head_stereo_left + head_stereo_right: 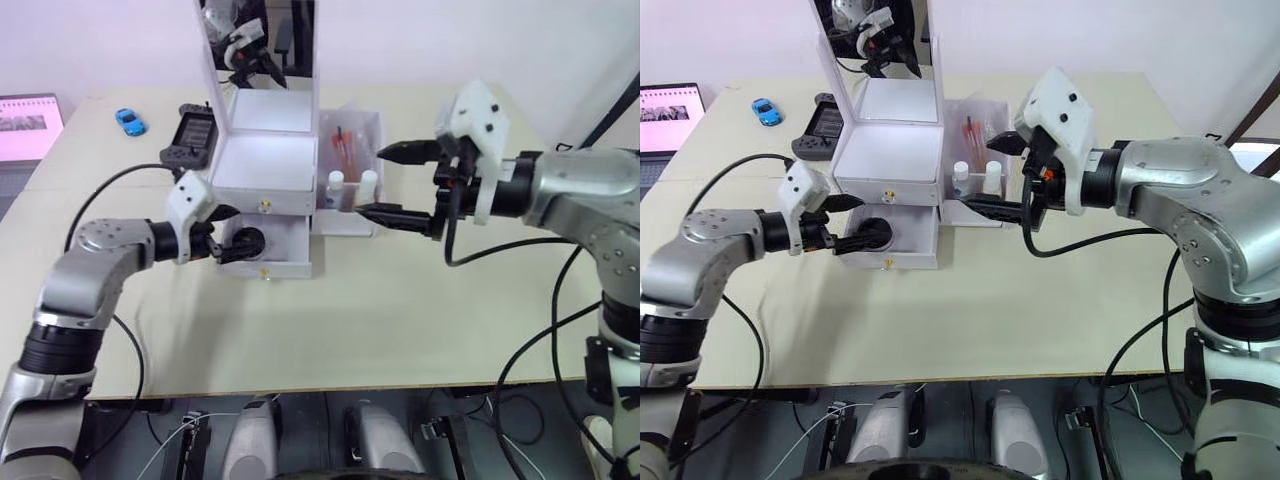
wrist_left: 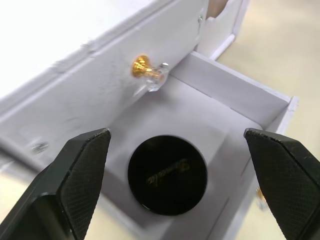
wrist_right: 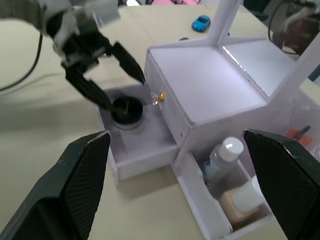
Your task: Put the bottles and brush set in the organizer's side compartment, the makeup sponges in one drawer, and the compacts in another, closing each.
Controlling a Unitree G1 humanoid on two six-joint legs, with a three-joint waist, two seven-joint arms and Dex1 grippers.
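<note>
The white organizer point(image 1: 265, 165) stands at the table's back with its mirror lid upright. Its lower drawer point(image 1: 285, 255) is pulled out and holds a black compact point(image 2: 167, 174). My left gripper point(image 1: 240, 232) is open over that drawer, a finger on each side of the compact and not touching it. The upper drawer point(image 1: 265, 205) is shut. In the side compartment point(image 1: 372, 125) stand the two white-capped bottles point(image 3: 225, 152) with the brush set point(image 1: 348, 150) behind them. My right gripper point(image 1: 370, 182) hangs open and empty beside that compartment. The makeup sponges are hidden.
A black game controller point(image 1: 192, 133) lies just left of the organizer, a blue toy car point(image 1: 130, 122) farther left, and a laptop point(image 1: 28, 125) at the table's left edge. A black cable point(image 1: 110, 180) crosses the table by my left arm.
</note>
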